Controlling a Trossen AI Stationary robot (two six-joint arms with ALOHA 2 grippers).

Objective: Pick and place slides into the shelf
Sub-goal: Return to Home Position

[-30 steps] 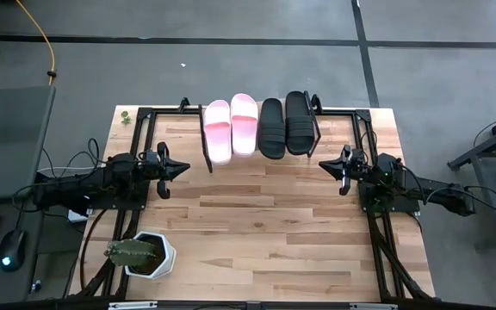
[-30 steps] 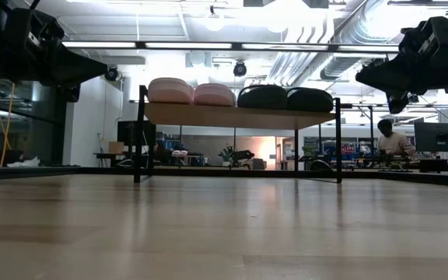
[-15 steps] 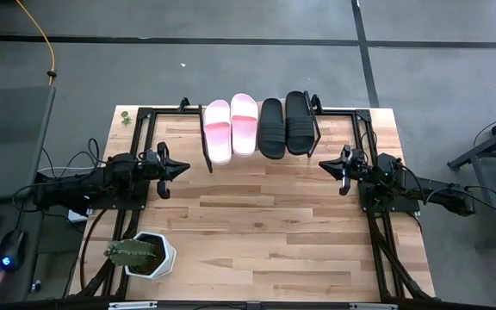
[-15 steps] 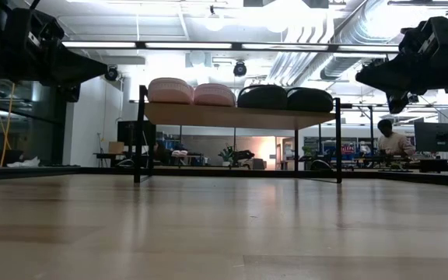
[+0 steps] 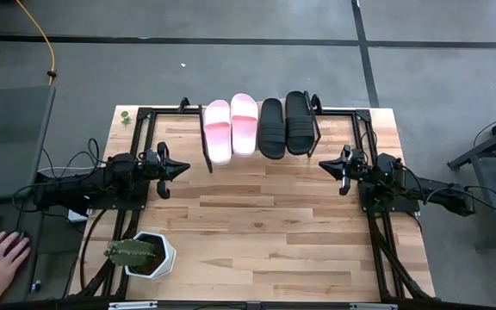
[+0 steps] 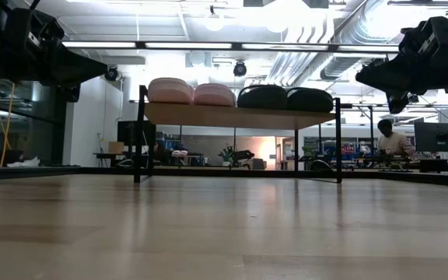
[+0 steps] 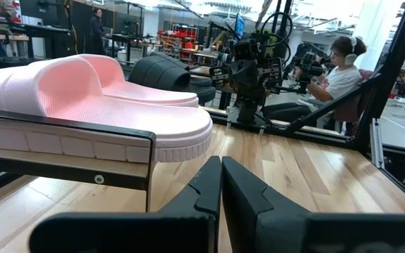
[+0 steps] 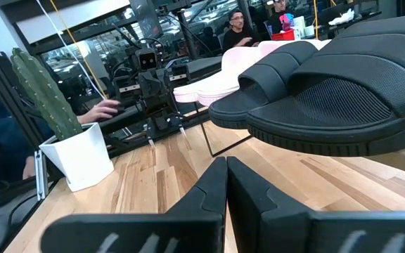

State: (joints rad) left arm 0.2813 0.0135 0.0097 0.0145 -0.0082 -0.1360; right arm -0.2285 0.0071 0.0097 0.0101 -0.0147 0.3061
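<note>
Jaws pressed together, empty, on left gripper (image 5: 184, 169) and right gripper (image 5: 323, 164), at opposite table (image 5: 265, 232) sides. Two pale pink slides (image 5: 231, 127) and two black slides (image 5: 286, 123), moulded, finely ribbed straps, sat side by side on the black-framed light-wood shelf (image 6: 239, 117).

A potted cactus (image 5: 136, 253) stands on the wooden tabletop (image 5: 265, 226)

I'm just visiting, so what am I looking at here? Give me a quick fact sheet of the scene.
Shelf: light-wood panel at far edge of table
On it: two pink slides, two black slides, side by side
Left gripper: fingers shut, empty, left of shelf
Right gripper: fingers shut, empty, right of shelf
Also: potted cactus; a person's hand beside the table
</note>
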